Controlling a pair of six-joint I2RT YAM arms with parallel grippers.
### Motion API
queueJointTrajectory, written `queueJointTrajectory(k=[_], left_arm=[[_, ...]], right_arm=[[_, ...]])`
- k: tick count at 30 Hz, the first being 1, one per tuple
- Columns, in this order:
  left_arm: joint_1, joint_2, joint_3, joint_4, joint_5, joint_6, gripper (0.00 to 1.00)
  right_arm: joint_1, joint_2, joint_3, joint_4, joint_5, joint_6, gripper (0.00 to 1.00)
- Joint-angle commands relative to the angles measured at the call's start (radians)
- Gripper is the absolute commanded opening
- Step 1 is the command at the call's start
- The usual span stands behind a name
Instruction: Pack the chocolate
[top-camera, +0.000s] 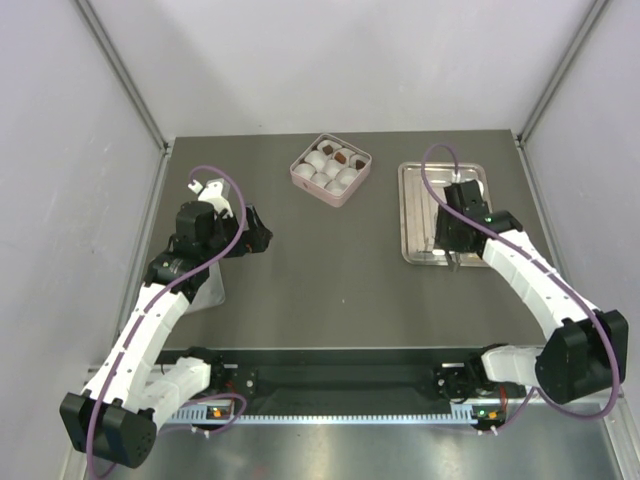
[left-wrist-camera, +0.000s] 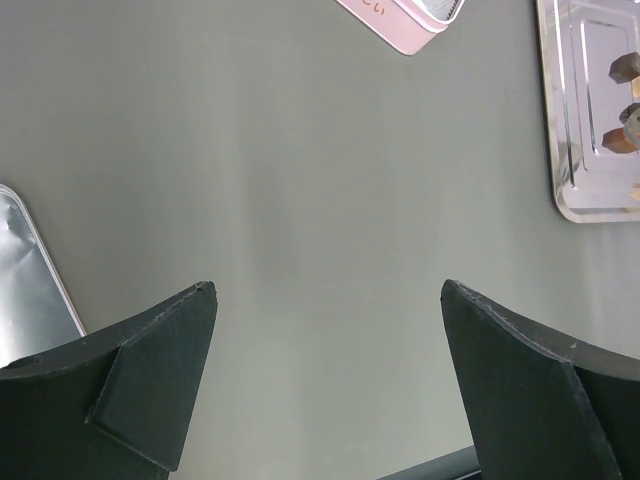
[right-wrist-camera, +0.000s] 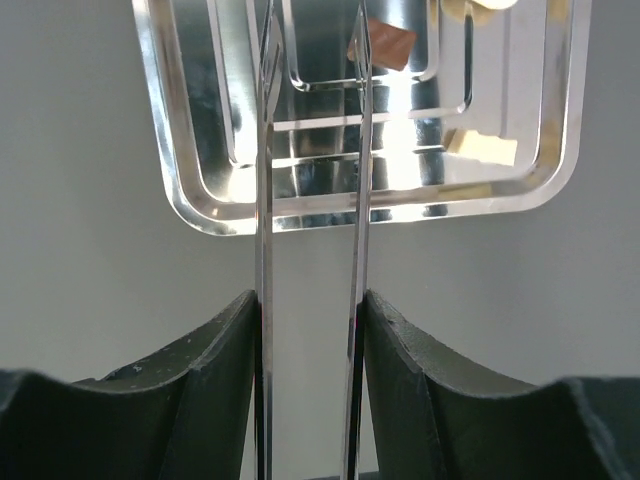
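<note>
Grey tabletop (top-camera: 330, 270) within white walls (top-camera: 60, 150). Small brown and tan chocolate pieces (right-wrist-camera: 385, 45) lie on the shiny steel tray (right-wrist-camera: 175, 200): probably light, easily marred, best pinched across their sides. Right gripper (right-wrist-camera: 308, 300) clamps thin metal tweezers (right-wrist-camera: 263, 250); left gripper (left-wrist-camera: 328, 286) gapes empty.

Two arms (top-camera: 150, 320), one pink box (top-camera: 312, 190), one metal tray (top-camera: 412, 215), one pair of tweezers (right-wrist-camera: 262, 200)

Chocolate (top-camera: 342, 157), partly packed
Three brown pieces sit in the box's (top-camera: 312, 190) cups; a brown piece (right-wrist-camera: 385, 42) and a cream piece (right-wrist-camera: 480, 147) lie on the tray (top-camera: 403, 215).
</note>
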Motion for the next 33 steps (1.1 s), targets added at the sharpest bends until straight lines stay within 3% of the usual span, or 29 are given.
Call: queueJointTrajectory(k=[1,11,20,33], left_arm=[[-0.002,-0.02,0.001,0.049,0.009,0.01,0.99],[-0.002,-0.023,0.001,0.049,0.012,0.01,0.99],[-0.002,-0.021,0.001,0.049,0.011,0.008,0.99],[-0.002,-0.02,0.003,0.049,0.008,0.01,0.99]], right_arm=[[-0.017,-0.056,0.004,-0.002,0.005,0.023,0.44],[-0.05,-0.061,-0.022,-0.016,0.035,0.066,0.48],[-0.063,-0.03,-0.099,0.062,0.056,0.147,0.5],[-0.077,0.05,-0.104,0.14,0.041,0.144,0.51]])
